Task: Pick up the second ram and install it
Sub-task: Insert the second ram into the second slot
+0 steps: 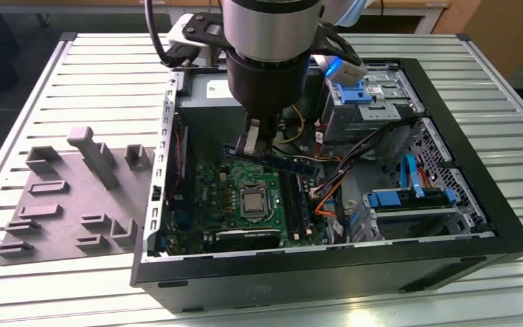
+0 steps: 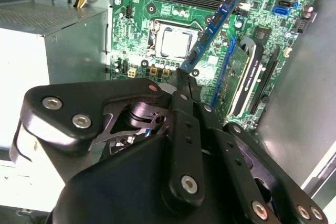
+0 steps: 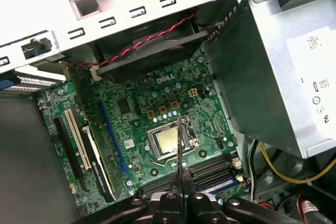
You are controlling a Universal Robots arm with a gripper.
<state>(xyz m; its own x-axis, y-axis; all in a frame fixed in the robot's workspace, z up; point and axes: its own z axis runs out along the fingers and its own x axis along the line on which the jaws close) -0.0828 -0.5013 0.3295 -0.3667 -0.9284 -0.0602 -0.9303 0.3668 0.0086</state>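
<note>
End effector [image 1: 248, 150] pinches second ram [image 1: 286, 162] by one end above motherboard [image 1: 214, 187].

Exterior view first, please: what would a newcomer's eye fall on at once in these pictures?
The big arm reaches down into the open computer case, and its tool is shut on the second ram, held above the green motherboard. In the second wrist view the blue stick slants past the processor socket. A grey holder tray lies on the table at the exterior view's left.
</note>
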